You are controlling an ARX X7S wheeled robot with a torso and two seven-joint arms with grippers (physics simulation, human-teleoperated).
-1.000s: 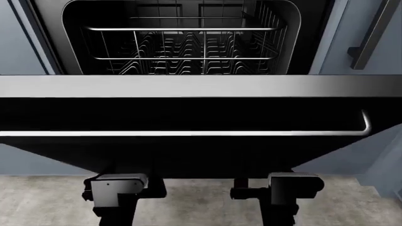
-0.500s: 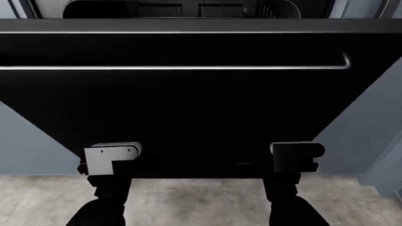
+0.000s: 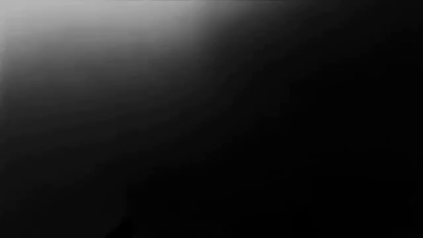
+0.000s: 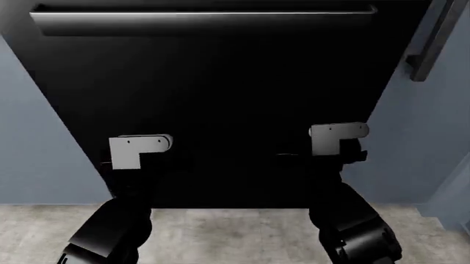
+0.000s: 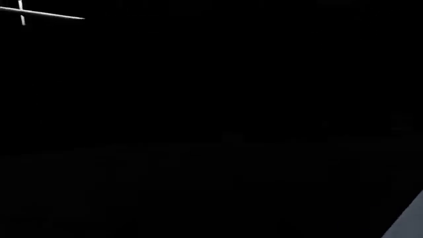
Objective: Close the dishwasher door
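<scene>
We see the dishwasher door (image 4: 220,93) standing nearly upright in the head view, its glossy black panel filling most of the frame; its silver bar handle (image 4: 206,12) runs level across the top, well above both pincers; the left pincer (image 4: 143,159) sits against the lower part of the panel, its pale bracket facing us and the dark arm running down behind it toward the floor (image 4: 235,236); the right pincer (image 4: 338,147) sits against the same panel at much the same height, toward the door's right edge, with the panel spanning the space between the two; we cannot tell how far either pincer is parted, since the fingers merge with the black surface, and neither visibly has hold of anything; a grey-blue cabinet door (image 4: 433,126) lies just beyond the right pincer's outer side, carrying a dark bar handle (image 4: 430,47) up above that pincer; another grey-blue cabinet face (image 4: 33,137) lies just outside the left pincer; the left wrist view shows only the door (image 3: 264,148) close up, black with a grey sheen in one corner; the right wrist view is almost wholly black panel (image 5: 211,124), with a thin bright line (image 5: 46,14) in one corner and a sliver of grey-blue (image 5: 409,223) in the opposite corner.
</scene>
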